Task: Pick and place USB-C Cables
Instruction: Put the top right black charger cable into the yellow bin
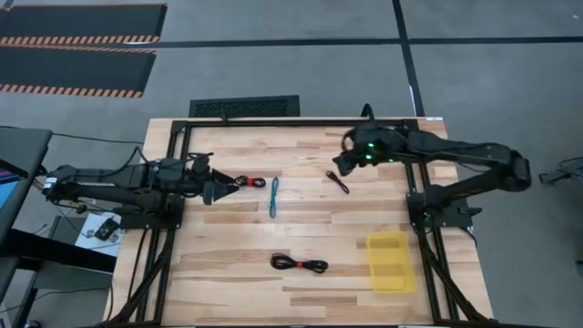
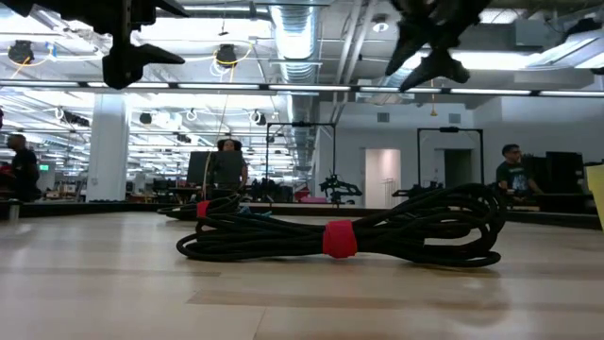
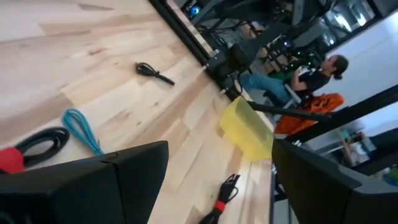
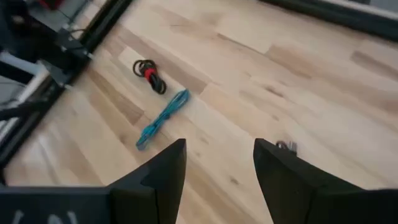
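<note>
Four cables lie flat on the wooden table. A black coil with a red tie (image 1: 248, 182) (image 3: 31, 148) (image 4: 149, 73) rests just ahead of my left gripper (image 1: 226, 189) (image 3: 221, 144), which is open and hangs above the table. The light blue cable (image 1: 273, 197) (image 3: 81, 129) (image 4: 163, 118) lies beside that coil. The short black cable (image 1: 338, 181) (image 3: 154, 72) (image 4: 286, 146) lies under my right gripper (image 1: 339, 166) (image 4: 221, 143), which is open and raised above it. A second black coil with a red tie (image 1: 299, 264) (image 2: 340, 236) lies near the table's near edge.
A yellow bin (image 1: 392, 261) (image 3: 245, 127) stands on the table's right near part. Black frame rails (image 1: 173, 164) run along the table's left and right sides. People show in the room beyond the table (image 2: 510, 170). Bare wood lies between the cables.
</note>
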{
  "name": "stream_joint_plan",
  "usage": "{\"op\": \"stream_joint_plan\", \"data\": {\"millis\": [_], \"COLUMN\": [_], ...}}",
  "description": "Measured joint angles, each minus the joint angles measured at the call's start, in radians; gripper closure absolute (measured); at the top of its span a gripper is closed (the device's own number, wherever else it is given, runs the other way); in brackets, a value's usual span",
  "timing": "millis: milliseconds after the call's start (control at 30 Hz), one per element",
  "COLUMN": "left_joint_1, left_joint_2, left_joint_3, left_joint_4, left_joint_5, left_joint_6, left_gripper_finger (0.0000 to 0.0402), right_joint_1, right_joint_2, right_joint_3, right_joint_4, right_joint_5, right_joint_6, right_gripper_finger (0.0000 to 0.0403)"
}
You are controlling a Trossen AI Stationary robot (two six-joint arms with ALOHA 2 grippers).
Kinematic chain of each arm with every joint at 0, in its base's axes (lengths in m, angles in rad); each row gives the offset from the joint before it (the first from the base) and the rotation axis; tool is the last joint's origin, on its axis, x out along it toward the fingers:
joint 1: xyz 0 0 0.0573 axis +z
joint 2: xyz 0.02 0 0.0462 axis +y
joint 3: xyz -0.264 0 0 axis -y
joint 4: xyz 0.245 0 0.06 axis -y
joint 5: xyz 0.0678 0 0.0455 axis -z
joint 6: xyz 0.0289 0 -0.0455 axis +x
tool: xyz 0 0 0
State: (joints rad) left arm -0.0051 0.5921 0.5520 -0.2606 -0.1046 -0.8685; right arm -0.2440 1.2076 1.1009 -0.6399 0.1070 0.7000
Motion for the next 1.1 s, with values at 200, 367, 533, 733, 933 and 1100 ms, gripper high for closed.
{"op": "stream_joint_plan", "data": {"millis": [200, 367, 533, 733, 933, 1100], "left_joint_1": [0.000, 0.000, -0.001, 0.000, 0.000, 0.018], "left_joint_2": [-0.001, 0.011, 0.028, 0.077, 0.127, 0.179], "left_joint_3": [0.006, 0.006, 0.006, 0.006, 0.006, 0.006], "left_joint_4": [-0.040, -0.037, -0.038, -0.010, 0.046, 0.072], "left_joint_5": [-0.032, -0.028, -0.030, -0.057, -0.036, -0.041], "left_joint_6": [0.038, 0.014, -0.005, -0.035, -0.042, -0.042], "left_gripper_finger": [0.0120, 0.0120, 0.0120, 0.0120, 0.0120, 0.0120], "right_joint_1": [-0.001, 0.001, 0.002, 0.001, 0.001, 0.000], "right_joint_2": [0.114, 0.156, 0.207, 0.291, 0.375, 0.442], "right_joint_3": [0.043, 0.049, 0.049, 0.023, 0.021, 0.022], "right_joint_4": [-0.045, -0.163, -0.360, -0.412, -0.351, -0.292], "right_joint_5": [0.000, -0.002, 0.004, 0.002, 0.010, 0.012], "right_joint_6": [-0.055, -0.011, 0.081, 0.014, -0.108, -0.189], "right_gripper_finger": [0.0191, 0.0191, 0.0191, 0.0189, 0.0154, 0.0138]}}
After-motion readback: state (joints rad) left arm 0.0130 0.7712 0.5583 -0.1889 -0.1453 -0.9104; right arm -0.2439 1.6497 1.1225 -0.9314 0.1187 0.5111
